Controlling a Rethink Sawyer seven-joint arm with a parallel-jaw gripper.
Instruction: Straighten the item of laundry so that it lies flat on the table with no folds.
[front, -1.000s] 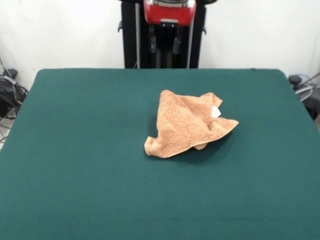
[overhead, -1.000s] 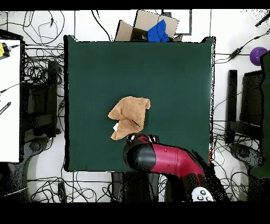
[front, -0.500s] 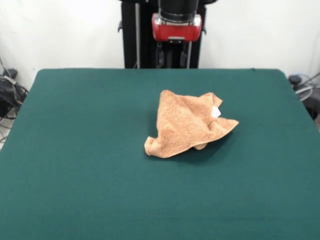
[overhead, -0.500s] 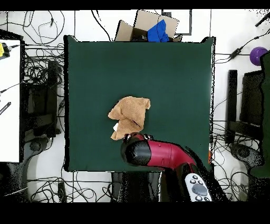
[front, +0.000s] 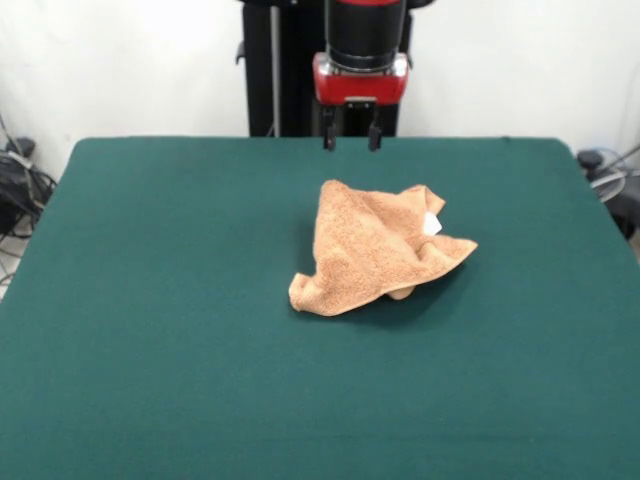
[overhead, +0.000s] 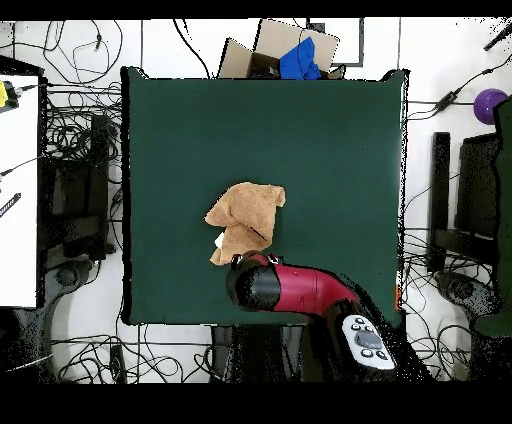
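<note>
The towel (front: 375, 247) sits crumpled a little right of centre in the front view, on the green table (front: 150, 300). It is bunched into a rough triangular heap: one broad flap faces the camera, peaking at the upper left of the heap, with a rolled corner at the lower left and a pointed corner sticking out to the right. Several folds overlap on its right side. A small white tag (front: 432, 224) shows near the upper right edge of the heap. In the overhead view the towel (overhead: 246, 219) lies slightly left of and below the table's centre, with the tag (overhead: 219, 241) at its lower left.

My gripper (front: 350, 137) hangs in the upper middle of the front view, above the table's top edge in the frame and apart from the towel. Its two fingertips (front: 328, 139) point down with a clear gap between them, so the fingers are spread and hold nothing. In the overhead view my red and black arm (overhead: 290, 288) comes in from the lower right of the frame; its black end sits just below the towel's lower edge and hides the gripper itself.
</note>
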